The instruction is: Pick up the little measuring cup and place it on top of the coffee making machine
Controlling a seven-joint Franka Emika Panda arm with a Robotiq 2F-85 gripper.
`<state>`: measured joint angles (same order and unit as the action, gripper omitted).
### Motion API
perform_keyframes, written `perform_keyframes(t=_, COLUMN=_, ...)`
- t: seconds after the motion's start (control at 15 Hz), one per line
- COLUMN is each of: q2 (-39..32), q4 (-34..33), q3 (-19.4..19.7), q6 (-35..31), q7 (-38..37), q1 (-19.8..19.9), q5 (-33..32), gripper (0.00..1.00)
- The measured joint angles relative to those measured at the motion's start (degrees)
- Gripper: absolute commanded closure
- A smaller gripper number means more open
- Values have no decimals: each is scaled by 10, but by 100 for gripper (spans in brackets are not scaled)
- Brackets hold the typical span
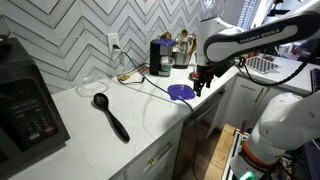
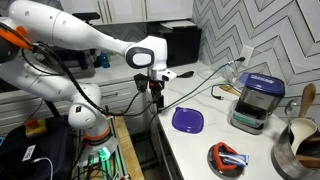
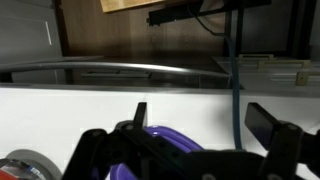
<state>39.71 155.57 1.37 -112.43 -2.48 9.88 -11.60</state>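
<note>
While the gripper (image 2: 155, 93) hangs with its jaws spread and nothing between them, as the wrist view shows, it sits just off the front edge of the bench (image 2: 185, 155). That puts it on the far side of the lid from the coffee machine (image 2: 258, 100).

The flat purple lid lies on the bench between the gripper and the coffee machine, near the gripper and well apart from the machine. In the wrist view its purple rim (image 3: 165, 150) shows low between the two fingers (image 3: 140, 112), so the jaws look roughly lined up over it but not down on it.

In an exterior view the coffee machine (image 1: 160, 57) stands against the tiled wall, its top bare as far as I can tell. A black ladle (image 1: 110, 112) lies well apart from it, toward the microwave (image 1: 25, 105).

I judge this the approach step: nothing is yet grasped. The next move calls for moving away from the lid, toward the far end of the bench. The lid is low and shallow, so a grip set too high could slip off its rim.
</note>
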Motion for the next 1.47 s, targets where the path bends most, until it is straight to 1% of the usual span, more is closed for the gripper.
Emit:
perform_keyframes(t=0.07, q2=0, q4=-5, q3=2, q6=-14, q7=-17, q1=7, q5=-9, gripper=0)
perform_keyframes(t=0.2, q2=-1, q4=-30, q3=21, q6=-37, q7=-31, q1=37, q5=-29, gripper=0)
perform_keyframes(t=0.4, q2=-8, q4=-83, q3=72, q6=-46, q7=-32, q1=95, q5=-55, gripper=0)
perform_keyframes(t=0.53, q2=-23, q4=-118, q3=104, q6=-52, q7=-34, q1=130, q5=-61, gripper=0)
perform_keyframes(t=0.73, q2=-59, q4=-166, q3=136, q6=-61, q7=-64, q1=165, q5=-61, gripper=0)
perform_keyframes(t=0.87, q2=-77, q4=-183, q3=140, q6=-63, q7=-80, q1=174, q5=-61, gripper=0)
perform_keyframes(t=1.13, q2=-89, q4=-190, q3=140, q6=-64, q7=-87, q1=173, q5=-61, gripper=0)
perform_keyframes(t=1.27, q2=-109, q4=-202, q3=156, q6=-64, q7=-44, q1=169, q5=-61, gripper=0)
perform_keyframes(t=1.47, q2=-184, q4=-242, q3=221, q6=-68, q7=67, q1=165, q5=-54, gripper=0)
